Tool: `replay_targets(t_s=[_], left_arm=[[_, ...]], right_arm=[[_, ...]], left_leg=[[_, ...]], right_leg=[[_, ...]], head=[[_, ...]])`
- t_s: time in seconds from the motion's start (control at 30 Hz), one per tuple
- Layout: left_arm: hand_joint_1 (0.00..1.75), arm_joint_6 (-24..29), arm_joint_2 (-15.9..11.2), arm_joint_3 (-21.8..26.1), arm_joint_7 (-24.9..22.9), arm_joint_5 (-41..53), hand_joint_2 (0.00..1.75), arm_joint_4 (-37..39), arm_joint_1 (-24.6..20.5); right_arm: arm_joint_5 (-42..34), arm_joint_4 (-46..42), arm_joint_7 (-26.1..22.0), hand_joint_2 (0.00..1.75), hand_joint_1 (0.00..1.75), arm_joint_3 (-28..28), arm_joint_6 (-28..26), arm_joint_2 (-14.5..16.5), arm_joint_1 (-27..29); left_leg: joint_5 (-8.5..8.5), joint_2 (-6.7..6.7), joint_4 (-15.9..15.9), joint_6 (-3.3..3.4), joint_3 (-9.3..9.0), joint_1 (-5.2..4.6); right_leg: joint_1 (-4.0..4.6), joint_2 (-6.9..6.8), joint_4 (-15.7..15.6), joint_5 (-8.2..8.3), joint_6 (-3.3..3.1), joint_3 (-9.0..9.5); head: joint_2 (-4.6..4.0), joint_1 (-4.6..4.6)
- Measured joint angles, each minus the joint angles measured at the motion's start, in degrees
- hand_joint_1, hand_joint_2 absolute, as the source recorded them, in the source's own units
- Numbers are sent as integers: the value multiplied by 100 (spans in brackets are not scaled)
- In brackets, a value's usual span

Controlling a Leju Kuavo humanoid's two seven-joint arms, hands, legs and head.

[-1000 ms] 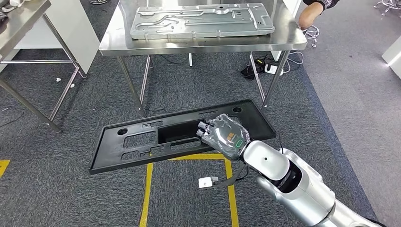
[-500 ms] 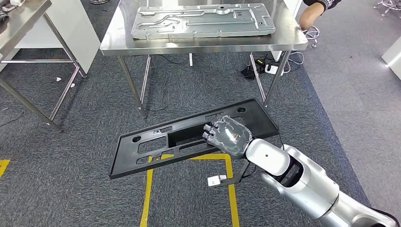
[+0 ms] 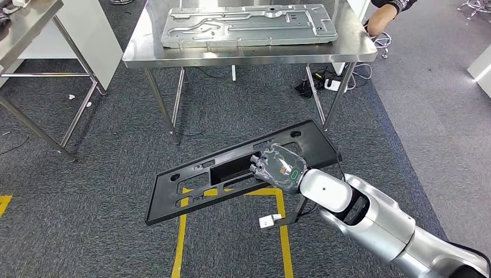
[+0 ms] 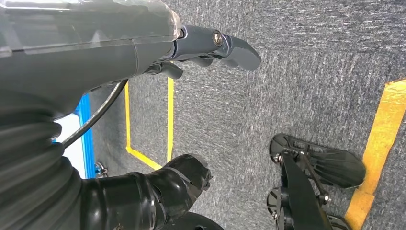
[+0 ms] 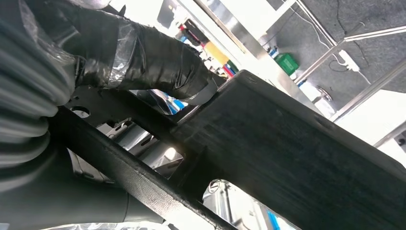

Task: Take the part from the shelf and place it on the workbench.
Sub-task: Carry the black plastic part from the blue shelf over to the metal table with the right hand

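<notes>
Black plastic panel [image 3: 231, 174], long and flat with rectangular cut-outs, is held above the floor by the right hand [image 3: 279, 166], whose fingers are curled into the large central cut-out while the back of the hand lies over the panel's top face. In the right wrist view the thick taped thumb [image 5: 158, 67] presses against the panel's edge [image 5: 297, 158], so the hand is clamped on the panel. The panel sits tilted, its far right end higher and nearer the workbench, its left end lower over the yellow floor tape [image 3: 180, 231]. The silver right arm [image 3: 370, 223] comes in from the lower right, and a small white camera sits on a black bracket below the wrist.

The left hand [image 4: 201, 48] hangs over the grey carpet [image 4: 297, 72], holding nothing, with its fingers apart.

Beyond the panel stands the stainless-steel workbench [image 3: 243, 55], carrying a large stamped metal plate [image 3: 249, 24]. A person's arm [image 3: 382, 17] reaches in at the workbench's far right corner. Another steel table [image 3: 26, 29] stands to the left.
</notes>
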State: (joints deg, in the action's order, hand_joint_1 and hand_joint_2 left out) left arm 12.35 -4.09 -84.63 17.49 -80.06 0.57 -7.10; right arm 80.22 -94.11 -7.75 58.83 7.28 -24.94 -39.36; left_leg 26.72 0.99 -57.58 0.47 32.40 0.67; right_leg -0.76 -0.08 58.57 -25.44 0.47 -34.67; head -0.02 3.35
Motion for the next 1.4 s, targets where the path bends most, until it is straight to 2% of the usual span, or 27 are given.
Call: replay_targets(t_s=[0.27,0.77,1.27,1.33,1.4], left_arm=[[0,0,-19,-2,-10,0,175,0,2],[0,17,-42,235,18,0,175,0,3],[0,10,-42,422,-1,1,175,0,2],[0,19,-46,422,-3,1,175,0,1],[0,31,-50,421,-2,0,175,0,-2]], right_arm=[[-131,81,-238,175,175,206,161,-105,-842],[-1145,286,-433,175,175,649,594,-185,-2536],[-1122,303,-323,175,175,1073,507,-205,-2613],[-1117,302,-307,175,175,1109,499,-198,-2608],[-1119,297,-279,175,175,1132,495,-192,-2607]], left_leg=[[-2,1,-2,0,-1,0],[-1,1,-6,0,0,0],[0,1,-7,1,2,0],[22,1,-11,36,15,-8],[36,9,129,120,-63,17]], right_leg=[[0,1,1,3,4,0],[0,1,0,3,4,-1],[0,1,0,3,4,-1],[-31,2,-40,16,35,14],[-41,3,-132,19,95,71]], head=[[0,1],[0,1],[0,-1],[0,0],[0,-2]])
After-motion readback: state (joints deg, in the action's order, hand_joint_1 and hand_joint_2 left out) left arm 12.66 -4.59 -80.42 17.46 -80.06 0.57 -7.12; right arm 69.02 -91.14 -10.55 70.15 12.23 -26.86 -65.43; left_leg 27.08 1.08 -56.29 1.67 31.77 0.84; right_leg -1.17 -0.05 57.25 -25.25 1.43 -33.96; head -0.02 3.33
